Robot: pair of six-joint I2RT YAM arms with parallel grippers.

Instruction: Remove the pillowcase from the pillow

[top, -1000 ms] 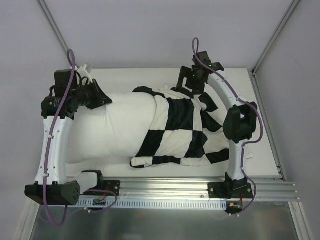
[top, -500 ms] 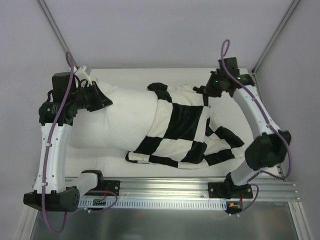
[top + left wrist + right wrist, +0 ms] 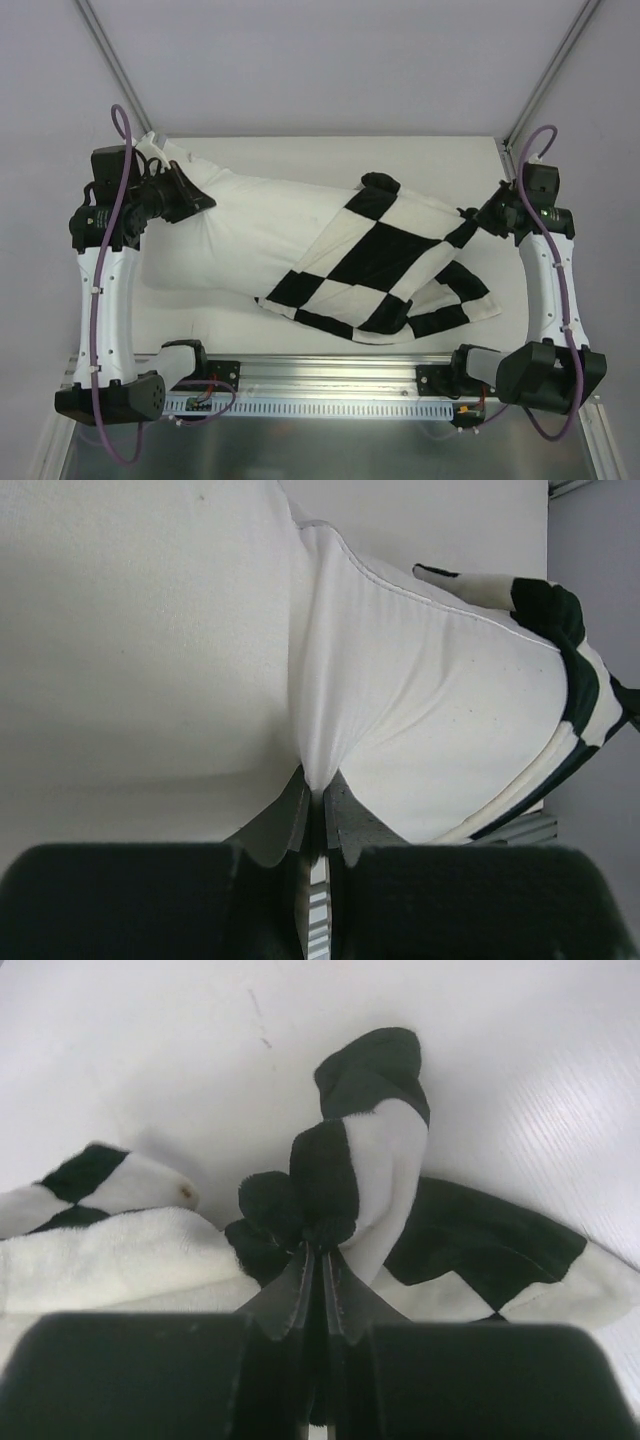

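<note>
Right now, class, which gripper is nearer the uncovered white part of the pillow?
Left. The left gripper is shut on a bare white part of the pillow. The right gripper is at the opposite end, shut on the bunched pillowcase.

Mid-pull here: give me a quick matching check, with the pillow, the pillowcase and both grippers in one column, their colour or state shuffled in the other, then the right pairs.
Column one:
1. pillow
2. pillowcase
3. left gripper
4. right gripper

Column two:
A. shut on a bunched bit of checked cloth
B. plain white, its left end bare
C. shut on plain white cloth
D. black-and-white squares, lying toward the right side

Pairs: 1-B, 2-D, 3-C, 4-A
</note>
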